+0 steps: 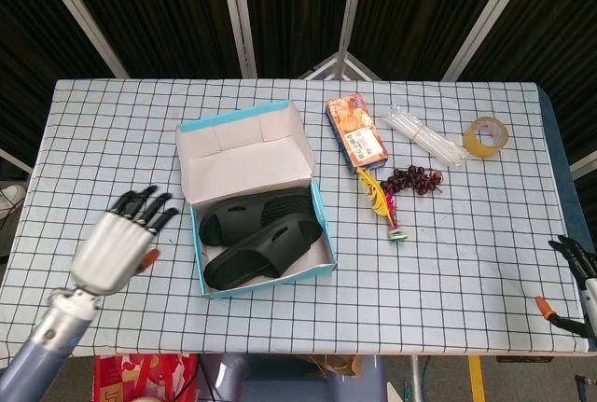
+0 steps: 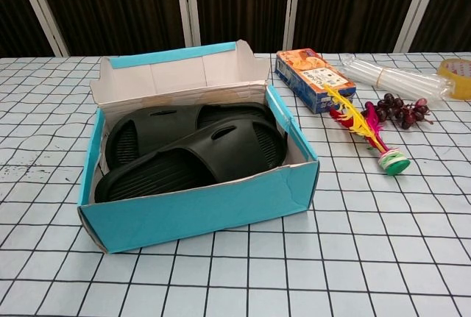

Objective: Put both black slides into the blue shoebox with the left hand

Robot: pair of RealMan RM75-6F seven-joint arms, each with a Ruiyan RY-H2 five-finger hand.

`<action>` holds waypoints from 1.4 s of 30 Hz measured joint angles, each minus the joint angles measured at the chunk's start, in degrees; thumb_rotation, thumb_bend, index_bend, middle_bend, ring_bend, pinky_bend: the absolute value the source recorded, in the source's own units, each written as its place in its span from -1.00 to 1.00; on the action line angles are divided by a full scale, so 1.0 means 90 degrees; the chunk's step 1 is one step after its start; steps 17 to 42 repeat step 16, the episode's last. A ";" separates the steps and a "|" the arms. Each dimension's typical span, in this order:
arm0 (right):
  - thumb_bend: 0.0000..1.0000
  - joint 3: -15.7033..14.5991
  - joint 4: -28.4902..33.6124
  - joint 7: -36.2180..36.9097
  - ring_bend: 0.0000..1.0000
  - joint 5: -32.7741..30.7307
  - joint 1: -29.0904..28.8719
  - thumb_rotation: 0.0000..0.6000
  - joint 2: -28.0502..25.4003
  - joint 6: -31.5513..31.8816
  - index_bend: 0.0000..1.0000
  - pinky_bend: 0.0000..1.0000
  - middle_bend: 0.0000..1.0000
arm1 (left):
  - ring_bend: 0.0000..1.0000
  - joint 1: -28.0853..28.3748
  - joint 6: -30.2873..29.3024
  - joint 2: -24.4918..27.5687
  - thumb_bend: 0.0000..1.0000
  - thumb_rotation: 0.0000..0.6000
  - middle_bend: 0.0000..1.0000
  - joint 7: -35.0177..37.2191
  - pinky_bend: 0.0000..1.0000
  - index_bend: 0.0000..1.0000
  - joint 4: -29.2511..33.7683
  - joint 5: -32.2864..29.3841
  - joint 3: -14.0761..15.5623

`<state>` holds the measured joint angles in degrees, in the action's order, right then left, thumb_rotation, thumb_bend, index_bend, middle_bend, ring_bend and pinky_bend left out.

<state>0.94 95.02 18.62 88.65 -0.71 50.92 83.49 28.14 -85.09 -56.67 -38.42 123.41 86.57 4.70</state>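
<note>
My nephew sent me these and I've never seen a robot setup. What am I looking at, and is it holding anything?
A two-armed robot with human-like hands works at a checked table. One picture looks down from its head, the other looks forward from its chest. The blue shoebox stands open with both black slides lying inside, side by side. The left hand hovers beside the box, fingers spread, holding nothing. The right hand peeks in at the table's edge; its state is unclear. Also there: an orange carton, a feather shuttlecock, dark grapes, clear tubes, a tape roll.
</note>
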 measured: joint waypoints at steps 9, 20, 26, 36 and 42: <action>-0.38 -0.0070 -0.0184 -0.0256 -0.64 0.0367 -0.0006 1.00 0.0042 0.0248 -0.70 -0.72 -0.77 | -0.90 -0.1494 -0.1086 -0.0112 -0.47 1.00 -0.79 0.2492 -0.66 -0.68 -0.0878 -0.0711 0.0195; -0.38 -0.0062 -0.0179 -0.0347 -0.64 0.0428 -0.0005 1.00 0.0058 0.0371 -0.70 -0.75 -0.77 | -0.95 -0.1962 -0.1223 -0.0441 -0.47 1.00 -0.81 0.3088 -0.69 -0.70 -0.1806 -0.1048 -0.0024; -0.38 -0.0062 -0.0179 -0.0347 -0.64 0.0428 -0.0005 1.00 0.0058 0.0371 -0.70 -0.75 -0.77 | -0.95 -0.1962 -0.1223 -0.0441 -0.47 1.00 -0.81 0.3088 -0.69 -0.70 -0.1806 -0.1048 -0.0024; -0.38 -0.0062 -0.0179 -0.0347 -0.64 0.0428 -0.0005 1.00 0.0058 0.0371 -0.70 -0.75 -0.77 | -0.95 -0.1962 -0.1223 -0.0441 -0.47 1.00 -0.81 0.3088 -0.69 -0.70 -0.1806 -0.1048 -0.0024; -0.38 -0.0062 -0.0179 -0.0347 -0.64 0.0428 -0.0005 1.00 0.0058 0.0371 -0.70 -0.75 -0.77 | -0.95 -0.1962 -0.1223 -0.0441 -0.47 1.00 -0.81 0.3088 -0.69 -0.70 -0.1806 -0.1048 -0.0024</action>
